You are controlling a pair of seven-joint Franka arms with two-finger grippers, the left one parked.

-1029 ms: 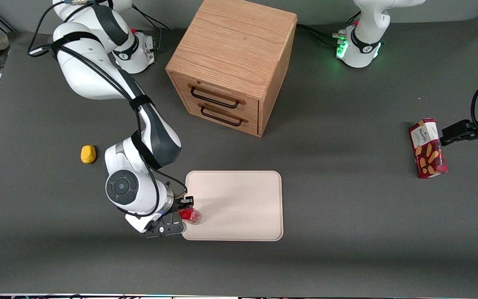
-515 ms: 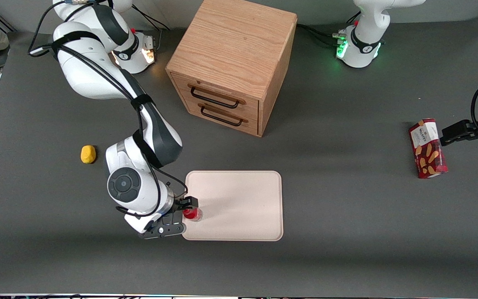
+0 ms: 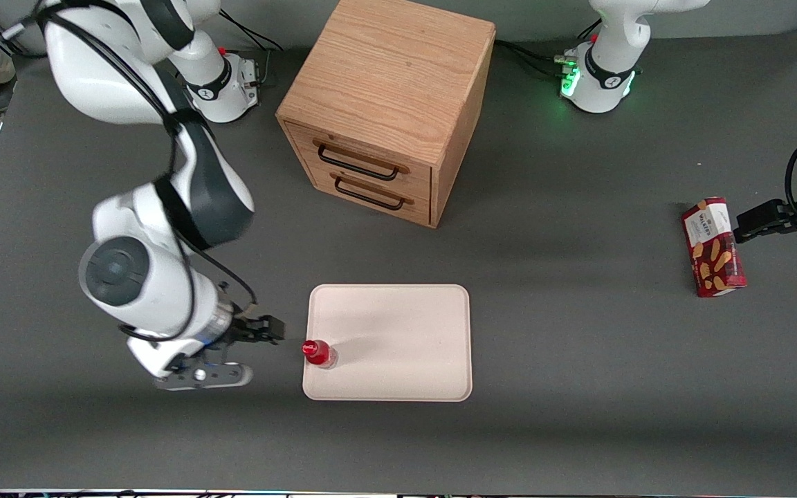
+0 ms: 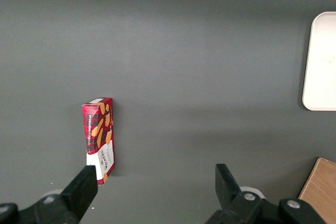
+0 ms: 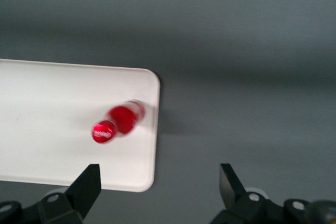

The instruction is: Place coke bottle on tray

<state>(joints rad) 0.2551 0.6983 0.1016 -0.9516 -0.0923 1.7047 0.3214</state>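
Note:
The coke bottle (image 3: 317, 351), small and red with a red cap, stands upright on the pale tray (image 3: 405, 346), close to the tray's edge at the working arm's end and near its corner nearer the front camera. My right gripper (image 3: 265, 332) hangs open above the table just off that edge, apart from the bottle and holding nothing. In the right wrist view the coke bottle (image 5: 119, 121) stands free on the tray (image 5: 52, 103), with the gripper (image 5: 160, 174) spread wide above the tray's corner.
A wooden two-drawer cabinet (image 3: 385, 104) stands farther from the front camera than the tray. A red snack box (image 3: 713, 245) lies toward the parked arm's end of the table, and the left wrist view shows this snack box (image 4: 98, 140) too.
The gripper let go of the bottle, opened, and drew back and up toward the working arm's end. The bottle stays standing on the tray.

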